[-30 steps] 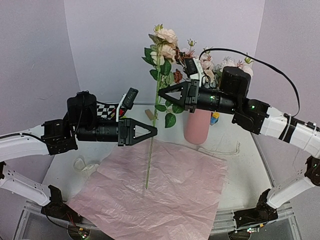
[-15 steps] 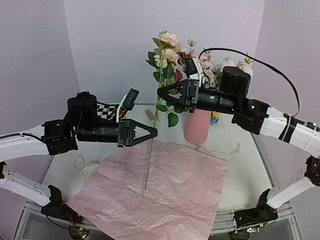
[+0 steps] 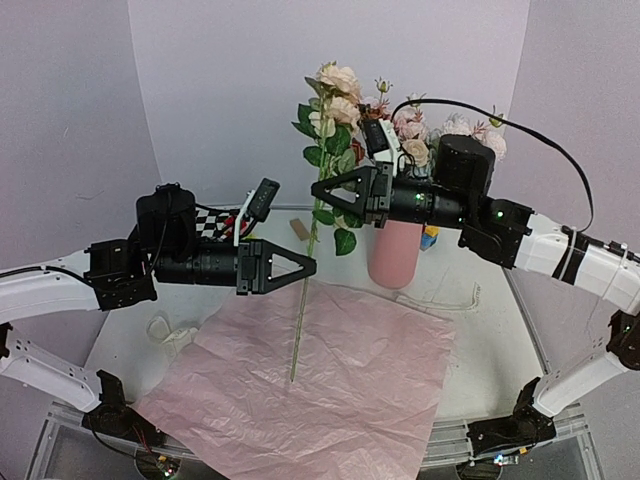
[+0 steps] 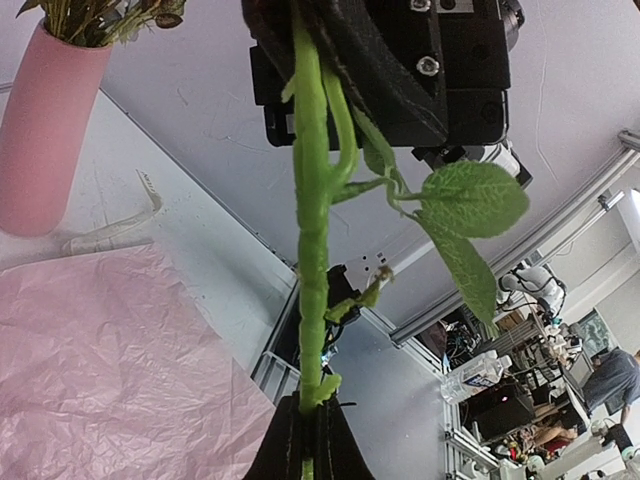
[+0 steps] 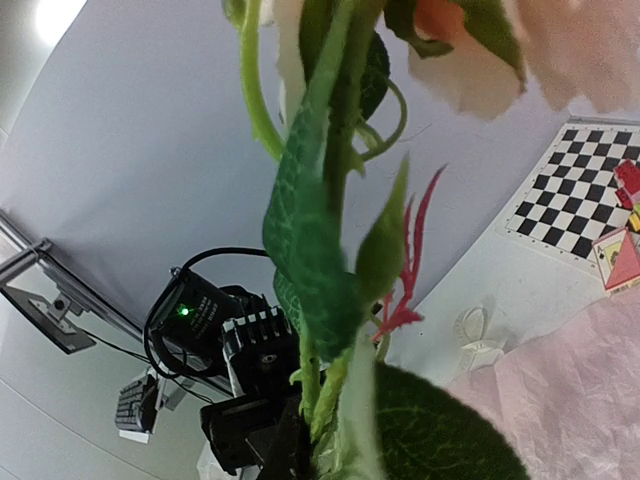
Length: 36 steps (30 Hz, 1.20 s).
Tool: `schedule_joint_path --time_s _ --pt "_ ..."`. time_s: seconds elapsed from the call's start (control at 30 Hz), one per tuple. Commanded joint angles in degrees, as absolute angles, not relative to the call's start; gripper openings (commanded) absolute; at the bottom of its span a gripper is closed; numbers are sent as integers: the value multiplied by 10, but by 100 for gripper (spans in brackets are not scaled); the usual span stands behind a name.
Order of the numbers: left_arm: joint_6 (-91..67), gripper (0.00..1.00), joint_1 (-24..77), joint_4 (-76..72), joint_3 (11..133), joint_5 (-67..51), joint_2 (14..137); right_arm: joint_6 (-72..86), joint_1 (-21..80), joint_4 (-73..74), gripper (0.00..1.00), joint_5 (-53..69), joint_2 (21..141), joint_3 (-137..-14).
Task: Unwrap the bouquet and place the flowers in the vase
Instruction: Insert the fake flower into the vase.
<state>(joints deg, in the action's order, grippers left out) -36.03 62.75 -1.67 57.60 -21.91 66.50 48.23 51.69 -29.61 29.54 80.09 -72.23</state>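
Left claw (image 3: pixel 309 265) is clamped on the flower (image 4: pixel 312 250) mid-stem, right claw (image 3: pixel 319 190) clamped higher up, among the leaves. Flower stands upright over the pink paper (image 3: pixel 350 390), left of the vase (image 3: pixel 393 255). Vase holds other blooms (image 3: pixel 440 130).

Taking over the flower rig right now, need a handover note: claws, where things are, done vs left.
Claws: left claw shut on the lower stem of one flower, held upright. The right claw is shut on the same stem higher up, among the leaves.
Things: vase upright behind the right arm, with several blooms in it. The paper is spread flat at the front, under the stem's lower end.
Done: bouquet unwrapped, some flowers in.
Left: get this flower into the vase. I see no other loose ones.
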Motion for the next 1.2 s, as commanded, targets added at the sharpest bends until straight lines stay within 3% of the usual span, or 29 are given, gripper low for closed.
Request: schedule_joint_path --time_s 0.0,0.03,0.17,0.3,0.37,0.73,0.93,1.17 --pt "-360 8 631 -50 570 -222 663 474 520 -338 0 295 783 -740" --pt "-360 14 631 -50 569 -220 663 470 520 -338 0 291 778 -738" --pt "-363 60 631 -49 559 -201 657 431 520 -312 0 259 754 -729" --pt "-367 91 631 -48 539 -153 634 341 520 -216 0 161 717 -734" --pt "-368 99 631 -44 529 -130 623 283 520 -167 0 90 693 -737" --pt "-362 99 631 -22 520 -85 610 69 520 -97 0 -296 593 -761" --pt "-359 95 631 -15 536 -93 627 -67 520 -162 0 -391 624 -815" --pt "-358 95 631 -4 539 -73 625 -136 512 -272 0 -394 678 -853"
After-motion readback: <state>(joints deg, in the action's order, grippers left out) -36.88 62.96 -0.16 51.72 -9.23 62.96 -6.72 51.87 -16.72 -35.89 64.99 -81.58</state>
